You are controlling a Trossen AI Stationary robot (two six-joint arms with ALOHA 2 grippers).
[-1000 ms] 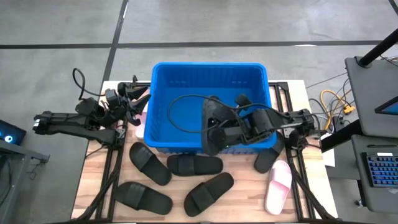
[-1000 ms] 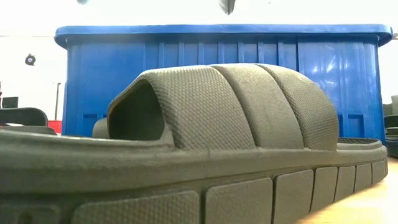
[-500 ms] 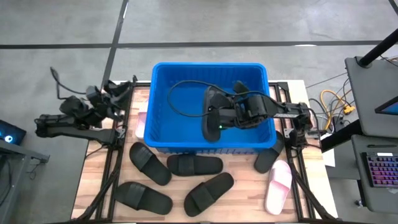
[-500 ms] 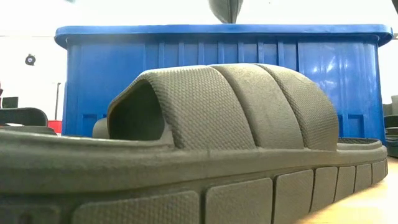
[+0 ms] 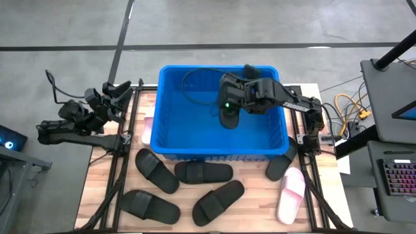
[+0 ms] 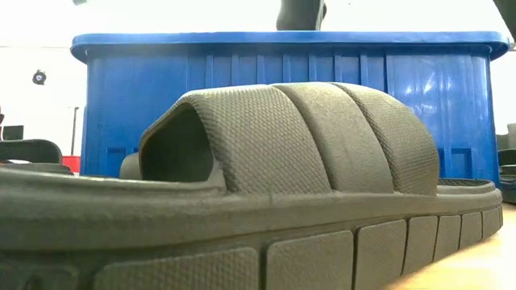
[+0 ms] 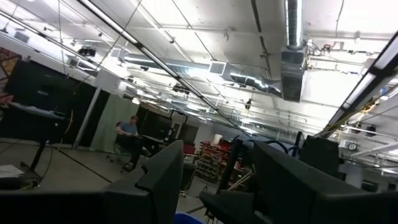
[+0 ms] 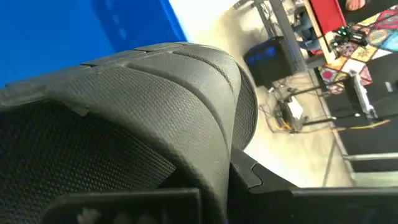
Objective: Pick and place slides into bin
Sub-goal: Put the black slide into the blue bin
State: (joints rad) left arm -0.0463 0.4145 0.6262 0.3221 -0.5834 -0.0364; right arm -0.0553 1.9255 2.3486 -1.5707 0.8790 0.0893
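Observation:
The blue bin (image 5: 195, 140) stands at the table's middle. My right gripper (image 5: 235, 101) hovers over its inside, shut on a black slide (image 5: 229, 119) that also shows above the rim in the low view (image 6: 300, 13). Several black slides lie sole-down on the table in front of the bin (image 5: 156, 171) (image 5: 203, 172) (image 5: 218, 200), one close before the low camera (image 6: 266, 161). A pink slide (image 5: 290, 194) lies at the near right. My left gripper (image 5: 112, 93) waits open at the table's left edge, pointing up into the room (image 7: 217, 186). My right gripper holds the black slide at its wide strap (image 8: 186, 106), coming slanting down from the table's right. The strap fills about the left half of the wrist view, and its edge runs between the fingers, which show in part. The slide hangs below the gripper, clear of the bin.
Another black slide (image 5: 278, 167) lies by the bin's near right corner. Something pink (image 5: 147, 123) lies against the bin's left wall. A black cable (image 5: 195, 81) loops over the bin. Arm frames run along both sides of the wooden table.
My right gripper has swung with the black slide from above the bin's near wall toward the far side, now over the bin's inside, and the wrist has rolled; the slide stays lifted. My left gripper has drawn back toward the table's left edge.

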